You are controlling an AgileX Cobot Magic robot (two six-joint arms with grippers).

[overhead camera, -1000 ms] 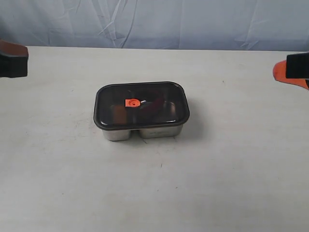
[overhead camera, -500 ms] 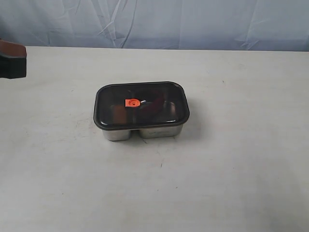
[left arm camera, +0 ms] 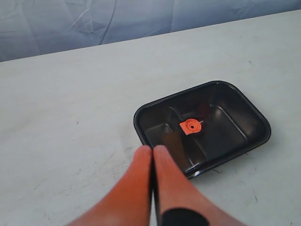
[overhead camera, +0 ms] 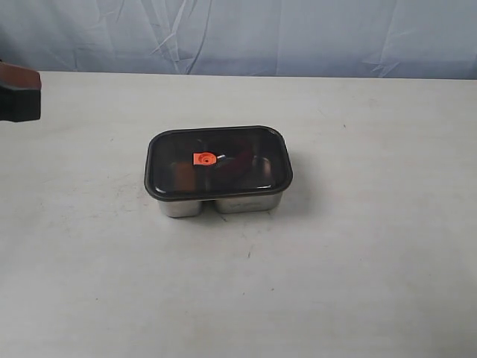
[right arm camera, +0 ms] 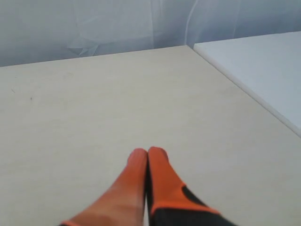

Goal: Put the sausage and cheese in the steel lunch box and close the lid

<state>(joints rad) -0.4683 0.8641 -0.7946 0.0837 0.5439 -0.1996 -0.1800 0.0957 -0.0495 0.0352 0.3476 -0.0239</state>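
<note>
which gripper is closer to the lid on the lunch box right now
Left. The left gripper is off to the lid's left, with the lid just ahead of its fingertips. The right gripper is outside the exterior view; its wrist view shows only bare table.

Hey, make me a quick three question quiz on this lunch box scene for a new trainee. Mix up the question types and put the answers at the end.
1. True or false: the lid sits on top of the steel lunch box.
2. Multiple choice: the left gripper is A) shut on the lid, B) shut and holding nothing, C) open above the box.
3. Fill in the blank: the small tab at the lid's centre is coloured ____.
Key: 1 true; 2 B; 3 orange.
</note>
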